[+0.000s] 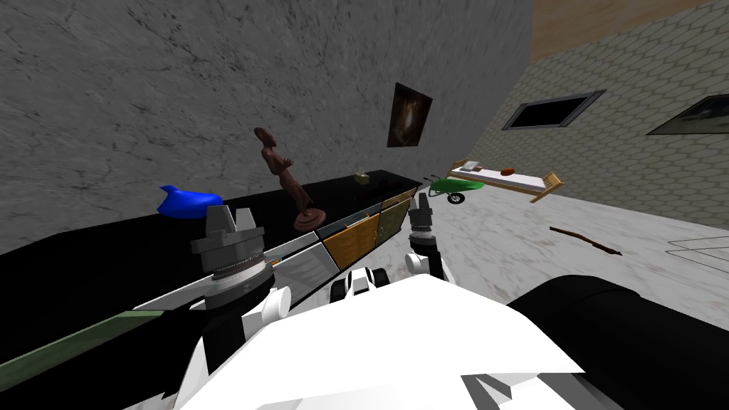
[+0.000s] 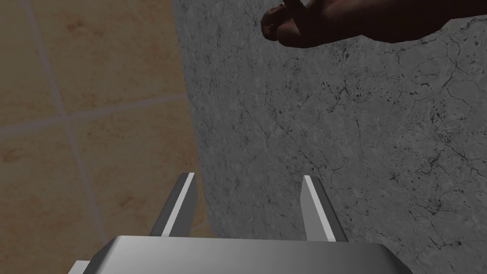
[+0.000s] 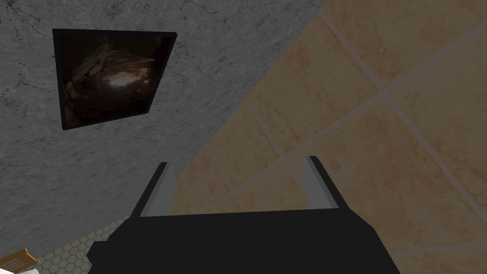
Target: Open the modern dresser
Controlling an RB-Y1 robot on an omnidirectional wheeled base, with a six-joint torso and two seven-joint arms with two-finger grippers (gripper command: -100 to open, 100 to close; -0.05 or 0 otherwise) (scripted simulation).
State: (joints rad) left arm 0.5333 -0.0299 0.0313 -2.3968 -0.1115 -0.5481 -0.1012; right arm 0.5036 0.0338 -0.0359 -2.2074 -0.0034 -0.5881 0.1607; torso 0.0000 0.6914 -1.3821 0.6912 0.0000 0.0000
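So both arms are just held up by the chest, pointing upward, which I'd guess is a carry pose since nothing's reaching in yet. The left gripper (image 1: 231, 217) and right gripper (image 1: 419, 203) both have their fingers (image 2: 183, 200) spread, holding nothing. The dresser (image 1: 356, 238) runs along the veined grey wall just ahead of them: long, flat black top, fronts in green, pale grey and orange wood grain. A slim brown statue (image 1: 285, 178) stands on top.

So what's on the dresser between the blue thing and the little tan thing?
A brown statue of a person, upright on the black dresser top, seen in the head view.
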